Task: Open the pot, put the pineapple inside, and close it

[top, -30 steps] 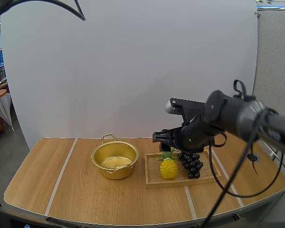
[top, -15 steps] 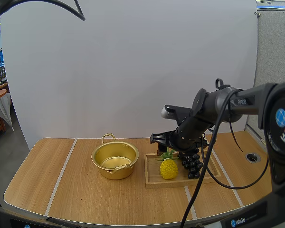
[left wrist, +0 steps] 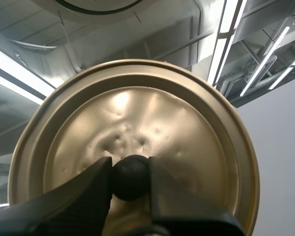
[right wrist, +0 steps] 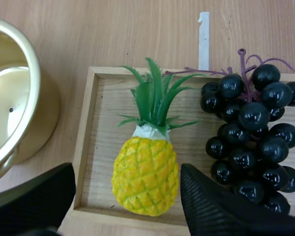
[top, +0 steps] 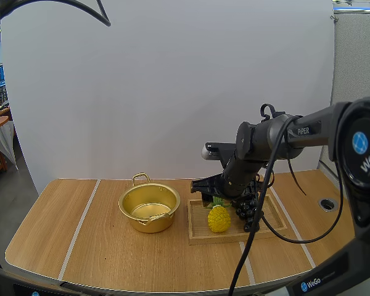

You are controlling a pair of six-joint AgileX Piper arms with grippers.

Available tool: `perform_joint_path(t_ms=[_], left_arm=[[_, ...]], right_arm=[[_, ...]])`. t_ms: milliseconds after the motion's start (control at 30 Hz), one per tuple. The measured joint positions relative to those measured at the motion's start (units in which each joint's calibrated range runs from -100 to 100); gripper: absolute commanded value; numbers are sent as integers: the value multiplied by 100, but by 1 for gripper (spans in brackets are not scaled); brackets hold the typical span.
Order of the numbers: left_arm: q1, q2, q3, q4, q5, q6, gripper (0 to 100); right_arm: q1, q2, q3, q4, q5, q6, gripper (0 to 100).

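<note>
The right gripper (right wrist: 127,169) hangs spread wide over the pineapple (right wrist: 145,182), which lies in the wooden tray (top: 200,235) right of centre, just beside the grapes (right wrist: 250,132). Closing off-centre could snag the grapes or the tray wall. The pot (top: 149,206), lower centre, stands open and empty; the left gripper (left wrist: 130,169) pinches the lid (left wrist: 137,113) by its knob.
</note>
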Motion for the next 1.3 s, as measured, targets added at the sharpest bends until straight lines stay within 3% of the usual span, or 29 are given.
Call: perform_joint_path(t_ms=[1033, 1133, 1200, 1233, 1300], left_arm=[[0, 0, 0, 0, 0, 0, 0], [0, 0, 0, 0, 0, 0, 0], [0, 0, 0, 0, 0, 0, 0], [0, 0, 0, 0, 0, 0, 0], [0, 0, 0, 0, 0, 0, 0]], right_arm=[[0, 1913, -36, -173, -1228, 162, 98], [0, 1946, -63, -163, -1305, 162, 49], [0, 1961, -63, -163, -1386, 162, 6], [0, 1971, -63, -163, -1386, 162, 0], [0, 1975, -63, -163, -1386, 162, 0]])
